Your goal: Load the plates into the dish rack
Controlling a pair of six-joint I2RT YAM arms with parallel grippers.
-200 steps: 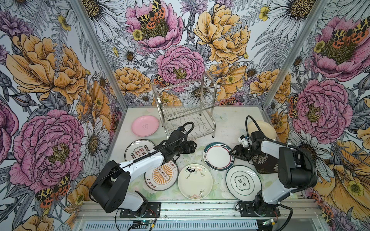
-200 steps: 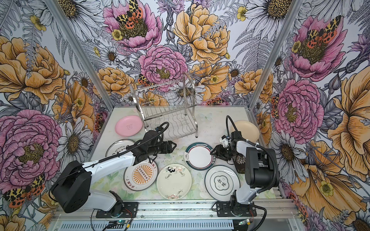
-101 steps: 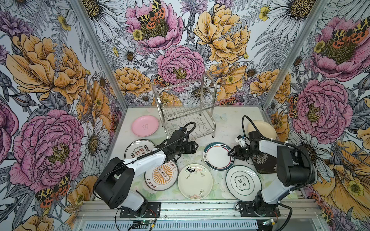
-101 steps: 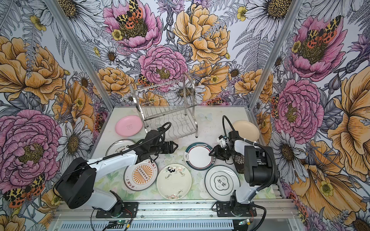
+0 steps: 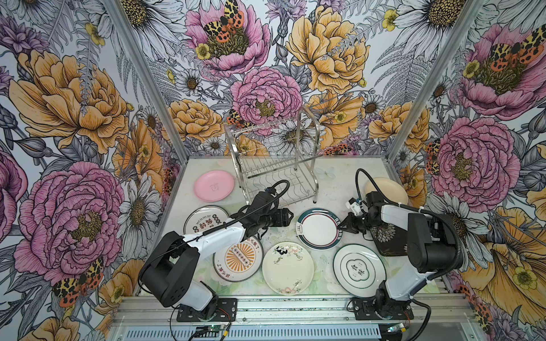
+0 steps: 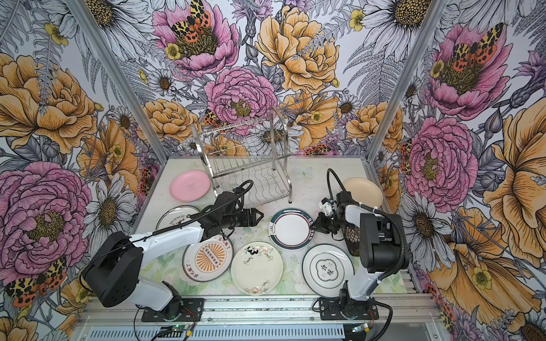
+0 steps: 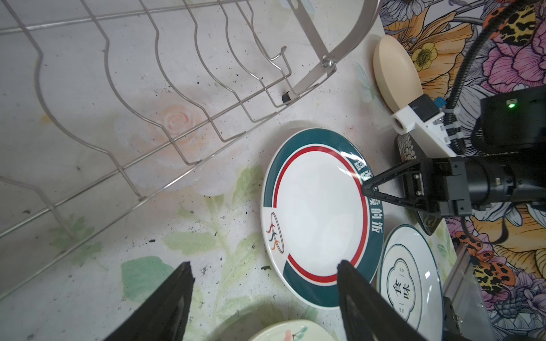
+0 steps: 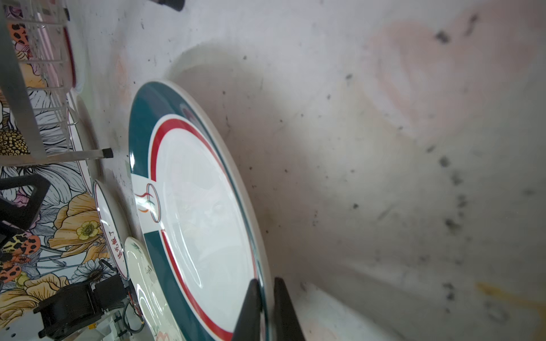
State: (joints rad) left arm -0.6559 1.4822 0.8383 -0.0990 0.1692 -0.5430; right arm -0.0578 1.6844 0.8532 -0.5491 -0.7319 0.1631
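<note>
A white plate with a teal and red rim lies mid-table in front of the dish rack, whose wire slots hold nothing. My right gripper is shut on this plate's right rim, one finger above it and one below. The left gripper hangs open just left of the plate, touching nothing. Other plates lie flat around: pink, cream, dark square floral under the right arm.
Near the front edge lie an orange sunburst plate, a cream flowered plate and a white plate with green characters. A character plate sits partly under the left arm. Flowered walls close in three sides.
The right gripper's jaws have closed onto the rim of the teal and red plate. The left arm has stayed in place with its jaws open.
</note>
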